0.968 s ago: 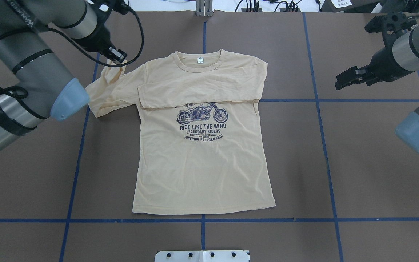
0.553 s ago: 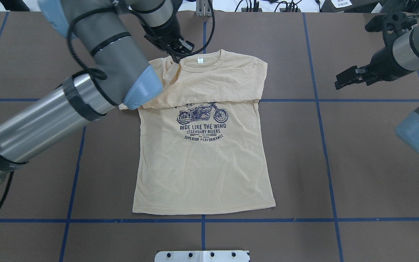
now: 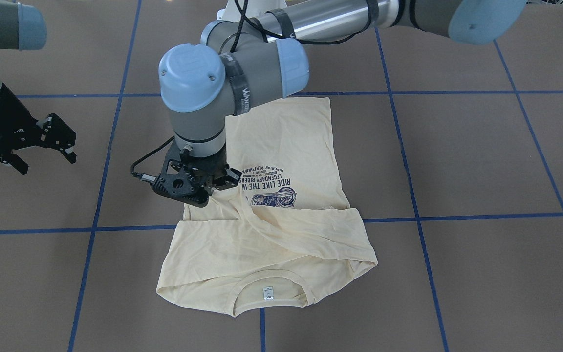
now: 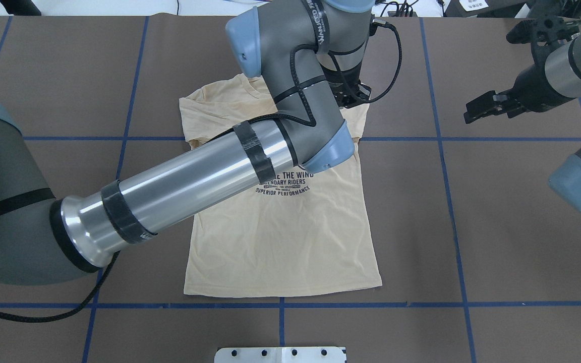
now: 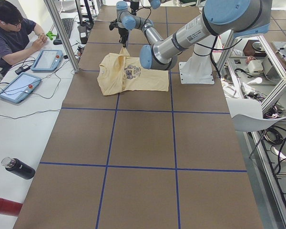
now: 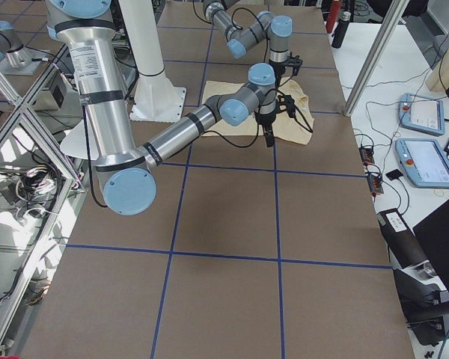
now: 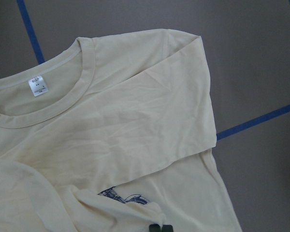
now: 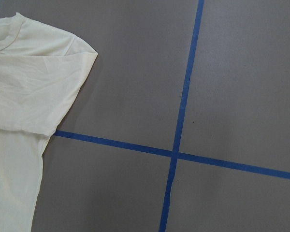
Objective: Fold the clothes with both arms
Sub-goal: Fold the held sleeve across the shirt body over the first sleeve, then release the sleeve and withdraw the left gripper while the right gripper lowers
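Observation:
The cream-yellow shirt (image 4: 280, 237) lies face up on the brown table, with its neck tag (image 3: 268, 292) at the far collar. Its right sleeve is folded across the chest. My left arm reaches across the shirt. My left gripper (image 3: 206, 191) is shut on the left sleeve's end and holds it well above the shirt's right side, beside the print (image 3: 271, 188). The sleeve is drawn diagonally over the chest. The left wrist view shows the closed fingertips (image 7: 159, 228) on fabric. My right gripper (image 4: 474, 112) hovers open and empty, well right of the shirt.
Blue tape lines (image 4: 442, 138) grid the table. The white pedestal base (image 4: 280, 354) sits at the near edge. An operator (image 5: 9, 36) sits with tablets (image 5: 47, 59) beyond the far edge, and bottles (image 5: 18, 168) lie there too.
My left arm has swung from the shirt's left side across to its right side, carrying the left sleeve over the chest. The right arm has not moved.

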Robot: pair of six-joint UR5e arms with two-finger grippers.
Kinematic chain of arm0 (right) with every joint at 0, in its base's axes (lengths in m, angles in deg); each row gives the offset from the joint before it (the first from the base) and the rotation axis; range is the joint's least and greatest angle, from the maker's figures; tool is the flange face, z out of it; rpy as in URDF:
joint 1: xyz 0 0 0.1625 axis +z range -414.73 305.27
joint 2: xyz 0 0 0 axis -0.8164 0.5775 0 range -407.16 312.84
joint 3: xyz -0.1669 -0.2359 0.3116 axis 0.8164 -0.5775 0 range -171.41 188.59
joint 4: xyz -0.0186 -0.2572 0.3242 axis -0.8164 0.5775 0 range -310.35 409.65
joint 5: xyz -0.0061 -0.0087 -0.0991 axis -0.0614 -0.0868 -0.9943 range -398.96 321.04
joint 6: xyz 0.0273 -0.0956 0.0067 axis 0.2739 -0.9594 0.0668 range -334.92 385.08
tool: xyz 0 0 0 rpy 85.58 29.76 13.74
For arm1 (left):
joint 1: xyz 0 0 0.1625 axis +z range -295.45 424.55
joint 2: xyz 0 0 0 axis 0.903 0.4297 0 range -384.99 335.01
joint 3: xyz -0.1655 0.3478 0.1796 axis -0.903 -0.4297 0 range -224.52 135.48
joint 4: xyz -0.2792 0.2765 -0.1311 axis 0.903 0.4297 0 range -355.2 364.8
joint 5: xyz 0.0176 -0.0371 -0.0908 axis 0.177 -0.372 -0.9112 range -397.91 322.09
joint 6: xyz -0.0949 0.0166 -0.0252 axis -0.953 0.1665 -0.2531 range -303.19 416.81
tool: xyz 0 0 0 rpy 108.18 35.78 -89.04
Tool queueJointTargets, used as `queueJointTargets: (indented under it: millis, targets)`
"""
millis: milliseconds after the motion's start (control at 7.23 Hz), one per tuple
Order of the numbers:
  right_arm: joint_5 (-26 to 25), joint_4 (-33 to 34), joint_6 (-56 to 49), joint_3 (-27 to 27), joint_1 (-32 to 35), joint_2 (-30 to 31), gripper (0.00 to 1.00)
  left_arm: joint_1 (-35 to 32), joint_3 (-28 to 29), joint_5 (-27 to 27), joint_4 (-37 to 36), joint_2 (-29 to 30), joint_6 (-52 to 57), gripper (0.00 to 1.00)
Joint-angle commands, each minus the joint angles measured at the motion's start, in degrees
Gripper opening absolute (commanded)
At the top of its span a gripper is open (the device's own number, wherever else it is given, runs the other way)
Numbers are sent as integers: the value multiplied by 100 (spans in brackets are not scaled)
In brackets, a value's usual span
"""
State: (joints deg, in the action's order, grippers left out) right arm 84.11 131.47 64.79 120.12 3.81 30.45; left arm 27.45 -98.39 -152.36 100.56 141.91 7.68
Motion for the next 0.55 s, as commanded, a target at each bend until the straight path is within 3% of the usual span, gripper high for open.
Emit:
queueJointTargets:
  millis: [0,138,415]
  targets:
    - [7,0,1,0,-9,-9,100,89,614,28,844,256,-1120,72]
    - [7,0,1,0,-9,0,100,81,632,20,1126,229,-1638,100]
    - [7,0,1,0,-9,-18,100,72,571,-41,1199,229,-1443,100]
